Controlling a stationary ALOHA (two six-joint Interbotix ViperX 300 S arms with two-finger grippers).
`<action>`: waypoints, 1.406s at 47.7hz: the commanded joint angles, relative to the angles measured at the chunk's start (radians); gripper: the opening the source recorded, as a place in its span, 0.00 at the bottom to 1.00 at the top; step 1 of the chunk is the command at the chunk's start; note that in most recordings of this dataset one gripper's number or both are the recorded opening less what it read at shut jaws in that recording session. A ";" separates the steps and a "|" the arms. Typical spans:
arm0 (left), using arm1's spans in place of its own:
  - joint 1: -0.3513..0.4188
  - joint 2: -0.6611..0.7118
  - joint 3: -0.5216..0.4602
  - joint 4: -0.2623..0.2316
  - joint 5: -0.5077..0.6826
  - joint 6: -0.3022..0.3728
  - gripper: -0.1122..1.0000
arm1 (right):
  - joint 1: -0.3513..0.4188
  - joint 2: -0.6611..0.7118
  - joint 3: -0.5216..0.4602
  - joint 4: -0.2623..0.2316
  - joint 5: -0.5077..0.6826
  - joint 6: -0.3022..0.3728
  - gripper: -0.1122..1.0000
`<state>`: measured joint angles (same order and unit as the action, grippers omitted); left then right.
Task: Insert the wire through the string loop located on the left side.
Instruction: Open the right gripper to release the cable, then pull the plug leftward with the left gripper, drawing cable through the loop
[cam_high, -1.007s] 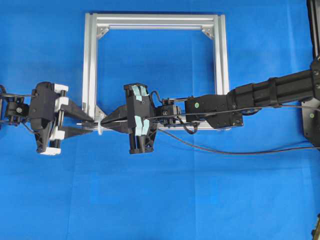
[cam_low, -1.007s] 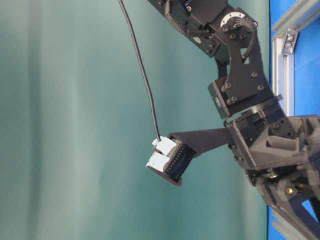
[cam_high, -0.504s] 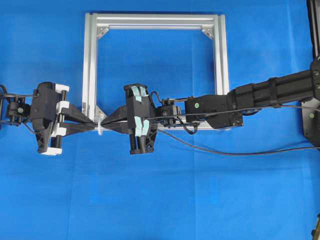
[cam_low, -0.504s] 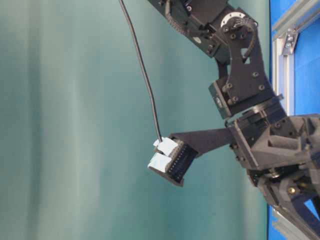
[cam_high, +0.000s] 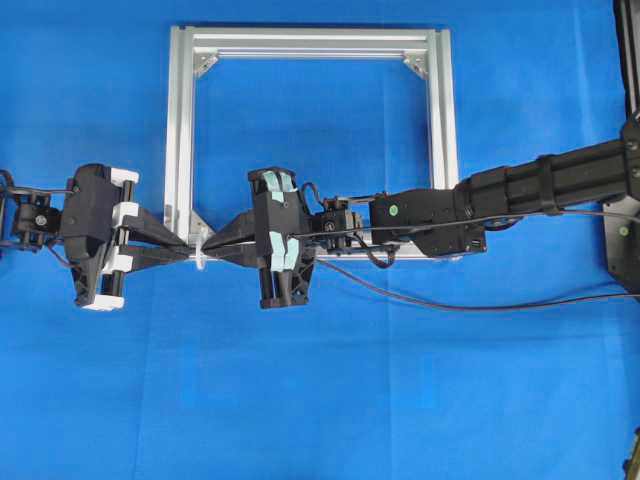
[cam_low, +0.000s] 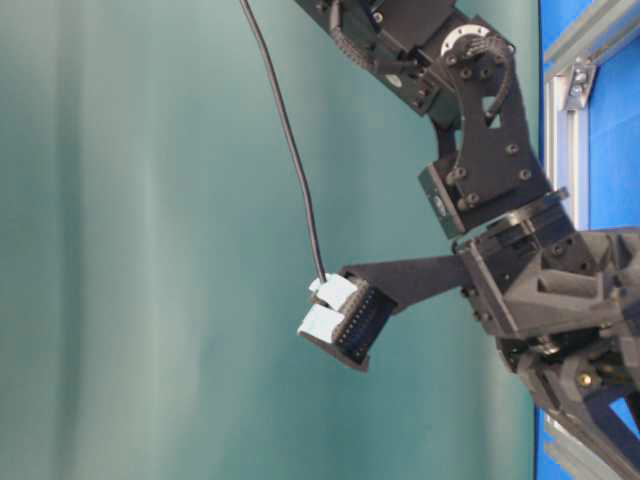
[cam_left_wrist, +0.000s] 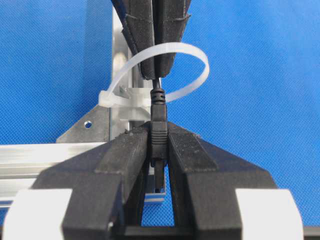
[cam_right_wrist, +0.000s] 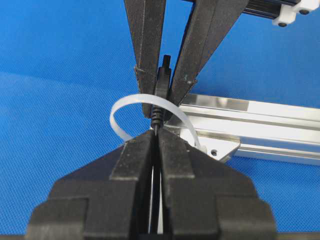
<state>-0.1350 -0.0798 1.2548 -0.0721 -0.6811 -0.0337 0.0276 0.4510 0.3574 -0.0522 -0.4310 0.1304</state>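
Your left hand (cam_left_wrist: 159, 150) is clamped on the plug end of the wire (cam_left_wrist: 158, 127). Right hand (cam_right_wrist: 156, 150) pinches the wire just behind it, beside the string loop (cam_left_wrist: 192, 70) at the frame (cam_high: 180, 130) corner.

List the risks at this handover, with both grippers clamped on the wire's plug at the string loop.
1. Both the left gripper and the right gripper clamp the thin black wire with its slim plug; pulling apart could strain the plug's neck.
2. The whitish translucent string loop encircles the wire between the grippers' fingertips; withdrawing them might snag and deform it.
3. If the left grip slips, the plug may slide back out of the loop.
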 joint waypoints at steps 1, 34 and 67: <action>-0.002 -0.012 -0.009 0.002 -0.005 -0.002 0.16 | 0.002 -0.020 -0.021 0.000 -0.002 0.002 0.16; -0.002 -0.242 0.035 0.002 0.218 -0.006 0.16 | 0.032 -0.044 0.012 0.008 0.002 0.002 0.95; -0.002 -0.865 0.061 0.000 0.897 -0.035 0.16 | 0.038 -0.044 0.006 0.008 -0.002 0.000 0.95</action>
<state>-0.1350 -0.9143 1.3269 -0.0721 0.1917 -0.0614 0.0629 0.4510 0.3774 -0.0460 -0.4249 0.1304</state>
